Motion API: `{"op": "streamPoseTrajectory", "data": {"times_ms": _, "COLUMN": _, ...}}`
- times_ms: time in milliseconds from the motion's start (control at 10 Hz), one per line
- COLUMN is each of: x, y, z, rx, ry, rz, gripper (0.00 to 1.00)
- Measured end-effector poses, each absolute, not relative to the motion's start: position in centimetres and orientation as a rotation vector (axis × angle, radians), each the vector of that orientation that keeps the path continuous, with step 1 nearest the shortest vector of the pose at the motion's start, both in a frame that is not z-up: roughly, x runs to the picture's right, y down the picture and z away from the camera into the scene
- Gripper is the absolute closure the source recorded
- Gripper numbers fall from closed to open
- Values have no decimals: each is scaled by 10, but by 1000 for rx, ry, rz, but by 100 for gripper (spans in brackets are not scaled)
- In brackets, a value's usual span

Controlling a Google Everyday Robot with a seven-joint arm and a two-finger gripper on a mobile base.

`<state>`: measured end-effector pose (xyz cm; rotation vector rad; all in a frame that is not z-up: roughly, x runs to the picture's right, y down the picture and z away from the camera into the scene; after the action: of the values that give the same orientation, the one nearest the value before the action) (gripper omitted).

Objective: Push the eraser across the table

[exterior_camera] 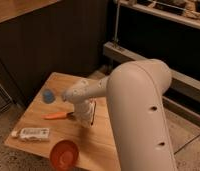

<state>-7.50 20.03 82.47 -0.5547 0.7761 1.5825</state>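
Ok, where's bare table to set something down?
Bare wood at the table's far corner behind the blue object, and between bowl and arm. Crowded mid-table: gripper between carrot and eraser; tube on near-left edge.

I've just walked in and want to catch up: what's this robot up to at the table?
The robot's arm reaches over the wooden table. Its end effector is down at the tabletop near the middle, right beside the dark eraser. Contact can't be confirmed. An orange carrot, a white tube, a small blue object and an orange bowl lie around it, apart from the end effector.
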Motion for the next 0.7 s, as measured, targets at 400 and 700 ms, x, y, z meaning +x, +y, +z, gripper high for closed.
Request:
{"op": "streamPoseTrajectory", "data": {"times_ms": 400, "x": -74, "y": 201, "z": 831, "rx": -556, "ry": 782, "rz": 1584, "gripper": 64}}
{"op": "streamPoseTrajectory", "data": {"times_ms": 700, "x": -73, "y": 196, "z": 836, "rx": -553, "ry": 780, "rz": 1591, "gripper": 64}}
